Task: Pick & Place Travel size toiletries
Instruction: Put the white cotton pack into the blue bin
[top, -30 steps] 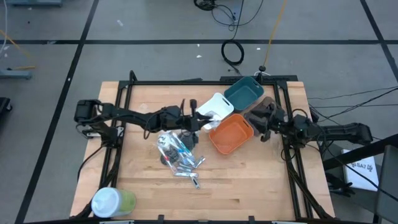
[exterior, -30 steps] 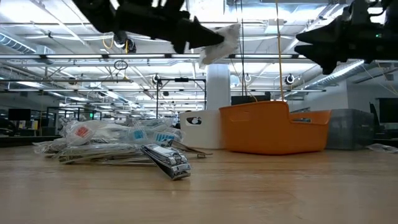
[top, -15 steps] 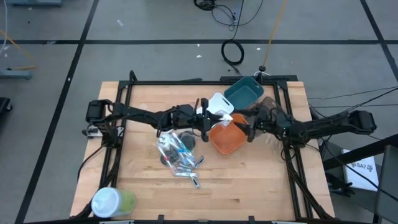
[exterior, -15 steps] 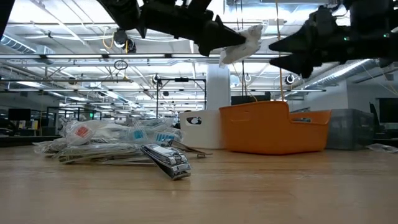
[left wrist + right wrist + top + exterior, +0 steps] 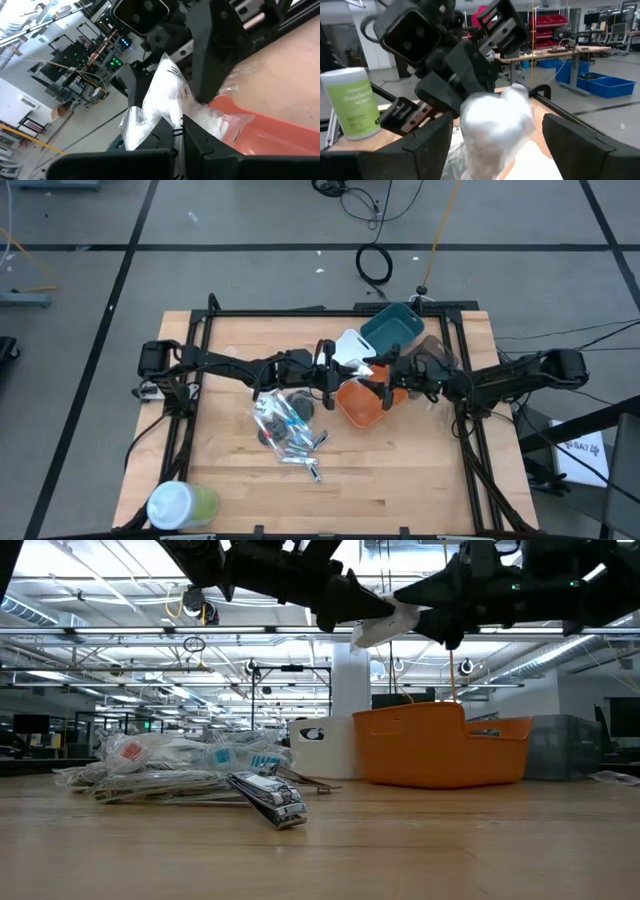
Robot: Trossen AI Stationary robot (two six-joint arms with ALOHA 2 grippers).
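A white crinkly packet hangs in the air over the far-left rim of the orange bin. My left gripper reaches in from the left and is shut on it. My right gripper comes from the right and is open, with one finger on each side of the packet. Whether those fingers touch it I cannot tell. The other toiletries, clear-wrapped sticks, silver tubes and a dark disc, lie in a heap on the table. My left gripper pinches the white packet between its two fingers, at the packet's end nearest the gripper. The fingers come level from the table's left. The packet is lifted clear and sticks out beyond the fingertips toward the right gripper.
A white bin, a teal bin and a dark bin stand behind the orange one. A large white-and-green cylinder stands at the near left corner. The near right part of the table is bare wood.
My left gripper carried the packet toward the table's right, to above the orange bin's rim, then stayed still. My right gripper moved toward the table's left and closed in on the packet, so that its open fingers now stand around it.
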